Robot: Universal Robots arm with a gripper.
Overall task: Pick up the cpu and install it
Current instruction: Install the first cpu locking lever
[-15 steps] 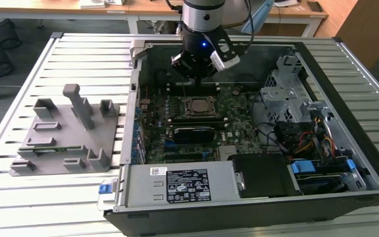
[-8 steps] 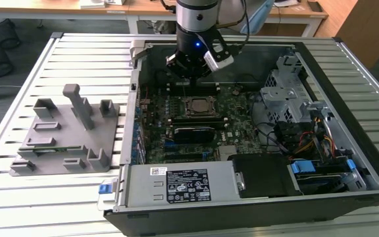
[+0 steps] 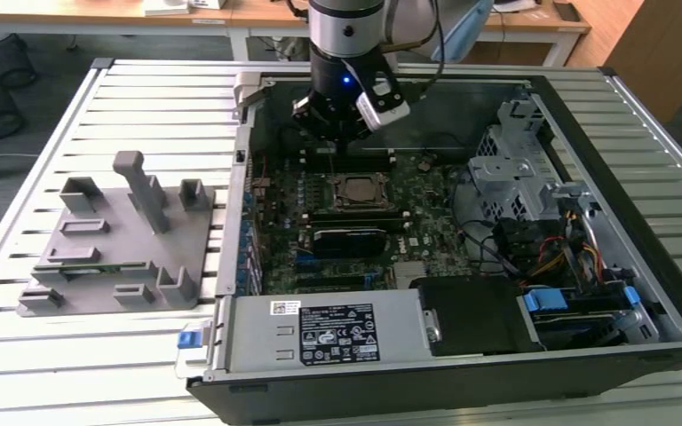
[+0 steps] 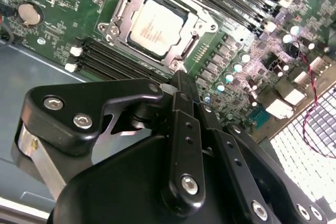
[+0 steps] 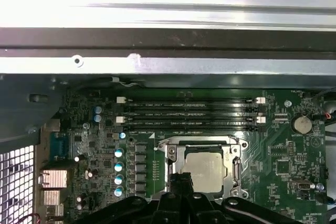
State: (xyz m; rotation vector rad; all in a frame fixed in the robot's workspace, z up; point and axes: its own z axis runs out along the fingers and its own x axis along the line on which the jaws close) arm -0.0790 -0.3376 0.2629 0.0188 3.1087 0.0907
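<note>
Fixture in grey plastic stood at the exterior view's left on the slatted tabletop, and none of its pockets showed me a chip. Just beside it, toward the exterior view's right, sat the open computer case with the green motherboard flat on its floor. The cpu lay inside the metal-framed socket near the board's middle, silver top up, and looked level and square to the frame in both wrist views. My end effector hung inside the case just beyond the socket. Its tips looked pressed together with nothing between them, and in the first wrist view they overlapped the chip's near edge. I could not tell whether they touched it. I judged the placing itself done, so the care in this step lay in not disturbing it: any move should be straight up and slow, with no sideways drag across the lid, since a nudge could tilt the chip on its contacts. Whether the frame was latched I could not tell. At the far right stood the metal drive cage, well apart.
</note>
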